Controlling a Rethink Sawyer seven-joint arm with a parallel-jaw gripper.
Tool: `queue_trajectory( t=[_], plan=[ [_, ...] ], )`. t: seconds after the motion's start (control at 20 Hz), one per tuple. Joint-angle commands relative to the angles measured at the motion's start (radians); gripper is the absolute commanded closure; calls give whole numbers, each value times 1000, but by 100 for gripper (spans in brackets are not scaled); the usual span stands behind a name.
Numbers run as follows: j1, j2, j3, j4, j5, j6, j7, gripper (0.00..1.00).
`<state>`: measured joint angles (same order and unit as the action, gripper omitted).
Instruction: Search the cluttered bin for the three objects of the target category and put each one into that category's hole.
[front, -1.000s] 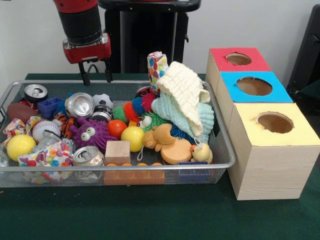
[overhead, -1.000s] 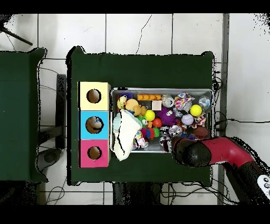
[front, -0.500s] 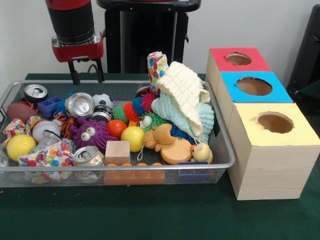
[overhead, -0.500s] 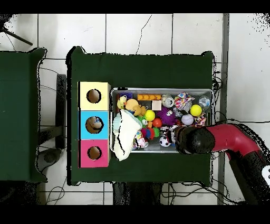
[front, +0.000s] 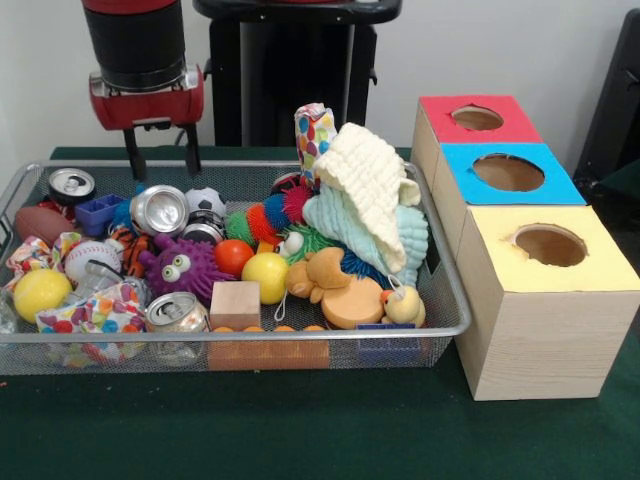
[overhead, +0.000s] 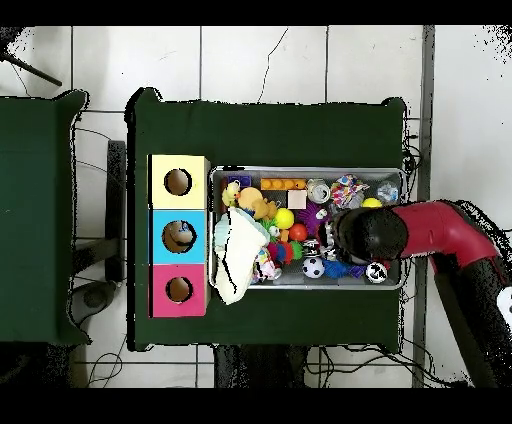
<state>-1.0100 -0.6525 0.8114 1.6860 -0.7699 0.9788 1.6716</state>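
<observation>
silver wire mesh: the cluttered bin (front: 440, 262), mid-table, nearer the robot's edge, boxes alongside. gripper (front: 159, 156) hangs empty above the bin, fingers (front: 131, 158) spread, nothing between them. step, as judged: searching, no pick begun. next move calls for choosing a target, then lowering straight into the clutter directly below the fingers.
</observation>
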Motion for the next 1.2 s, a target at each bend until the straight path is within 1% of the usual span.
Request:
queue_trajectory(
  t=[0.05, 0.25, 0.4, 0.45, 0.5, 0.75, 0.85, 0.9, 0.95, 1.05, 1.15, 1.2],
  plan=[
    [52, 88, 42, -211, 2, 154, -431, 0],
    [95, 102, 29, -273, 6, 196, -443, 0],
    [149, 129, 15, -361, 1, 257, -469, 0],
    [169, 149, 11, -401, 0, 279, -480, 0],
    [181, 166, 13, -432, 0, 288, -497, 0],
    [242, 207, 2, -558, -9, 356, -522, 0],
    [257, 235, 3, -609, -7, 383, -552, 0],
    [268, 256, 2, -647, -6, 405, -564, 0],
    [269, 267, 3, -664, -2, 411, -570, 0],
    [257, 263, -2, -663, 3, 406, -580, 0],
    [248, 273, -5, -690, -7, 397, -602, 0],
    [247, 294, -6, -717, -8, 407, -619, 0]
  ],
)
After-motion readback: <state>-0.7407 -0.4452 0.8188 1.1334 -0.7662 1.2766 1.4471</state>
